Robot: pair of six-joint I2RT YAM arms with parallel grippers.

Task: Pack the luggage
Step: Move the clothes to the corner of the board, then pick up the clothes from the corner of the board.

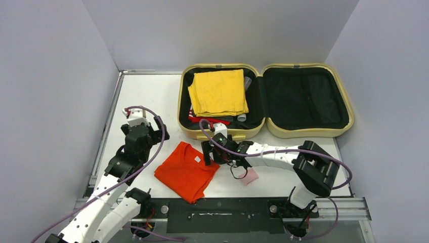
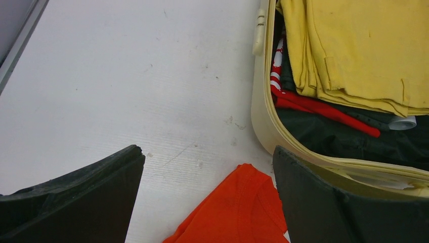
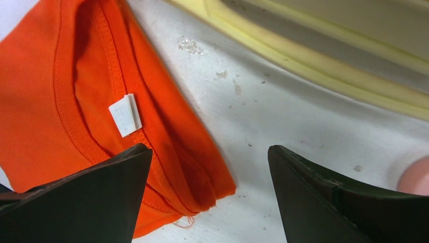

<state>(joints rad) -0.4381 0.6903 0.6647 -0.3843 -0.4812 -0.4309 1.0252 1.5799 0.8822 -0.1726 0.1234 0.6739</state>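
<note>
The pale yellow luggage [image 1: 308, 133] lies open at the back of the table, its black-lined lid [image 1: 303, 98] flat to the right. Its left half holds a folded yellow cloth [image 1: 218, 92], dark clothes and a red-and-white striped item [image 1: 202, 119]. A folded orange T-shirt [image 1: 184, 172] lies on the table in front of the luggage. My right gripper [image 1: 206, 152] is open and empty, low over the shirt's right corner [image 3: 202, 172]. My left gripper [image 1: 163, 134] is open and empty to the shirt's upper left; the shirt's tip [image 2: 238, 212] shows between its fingers.
A small pink object [image 1: 250, 176] lies on the table under my right arm and shows in the right wrist view [image 3: 415, 177]. The luggage's front wall [image 3: 313, 55] is close behind my right gripper. Grey walls close in the table on three sides.
</note>
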